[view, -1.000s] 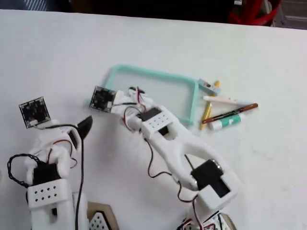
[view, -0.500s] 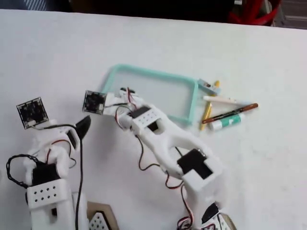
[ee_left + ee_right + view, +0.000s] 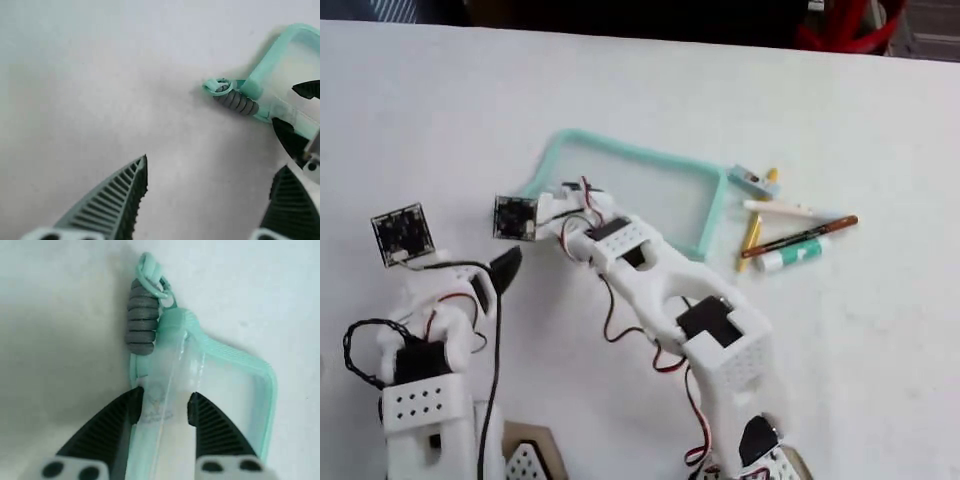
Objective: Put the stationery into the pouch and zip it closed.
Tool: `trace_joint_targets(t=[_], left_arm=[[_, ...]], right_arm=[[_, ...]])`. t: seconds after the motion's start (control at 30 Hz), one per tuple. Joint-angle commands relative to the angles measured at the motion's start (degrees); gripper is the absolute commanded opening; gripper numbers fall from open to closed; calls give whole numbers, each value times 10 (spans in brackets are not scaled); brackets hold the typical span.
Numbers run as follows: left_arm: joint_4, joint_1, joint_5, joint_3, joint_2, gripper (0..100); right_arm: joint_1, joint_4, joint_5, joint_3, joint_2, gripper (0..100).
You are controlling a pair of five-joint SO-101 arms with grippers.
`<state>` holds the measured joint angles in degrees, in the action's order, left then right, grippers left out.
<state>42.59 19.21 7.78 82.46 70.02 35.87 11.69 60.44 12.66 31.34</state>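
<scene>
The right gripper (image 3: 162,402) was partly open at the pouch (image 3: 650,195), with its two black fingers (image 3: 117,422) standing apart on either side of the teal zip edge at the pouch's left corner. Just past the fingertips, the grey ribbed zip pull (image 3: 141,322) lay against the table (image 3: 820,100), with a small teal ring (image 3: 149,265) at its far end. The pull was close to the fingers but not between them.

The left gripper (image 3: 215,167) was wide open and held nothing. It hung over bare table near that same corner, with the pull (image 3: 235,101) ahead of it and apart from both fingers.

In the high view the pouch lay flat at mid-table. The right arm reached across to its left end, and the left arm (image 3: 430,340) sat at the near left.

The stationery (image 3: 790,235) lay in a loose heap on the table just beside the pouch's right end and outside it. The heap held a yellow pen (image 3: 752,235), a dark pen (image 3: 800,237), a white-and-green marker (image 3: 795,255) and a pale stick (image 3: 785,208). It was well apart from both grippers.
</scene>
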Motion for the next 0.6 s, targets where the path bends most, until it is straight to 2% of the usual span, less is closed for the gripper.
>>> trace_joint_targets(t=[0.0, 0.1, 0.2, 0.33, 0.57], left_arm=[[-11, -8, -2, -4, 10, 369], [-11, -8, -2, -3, 10, 369], [-12, -7, -2, -3, 10, 369], [-12, -5, -2, -4, 10, 369], [-12, 8, -1, -5, 10, 369]], right_arm=[[-12, -1, 19, -5, 7, 25], [-14, 8, 19, -4, -1, 18], [-13, 70, 11, -4, -41, 18], [-23, 143, -64, -4, -131, 19], [-59, 269, -147, -4, -314, 19]])
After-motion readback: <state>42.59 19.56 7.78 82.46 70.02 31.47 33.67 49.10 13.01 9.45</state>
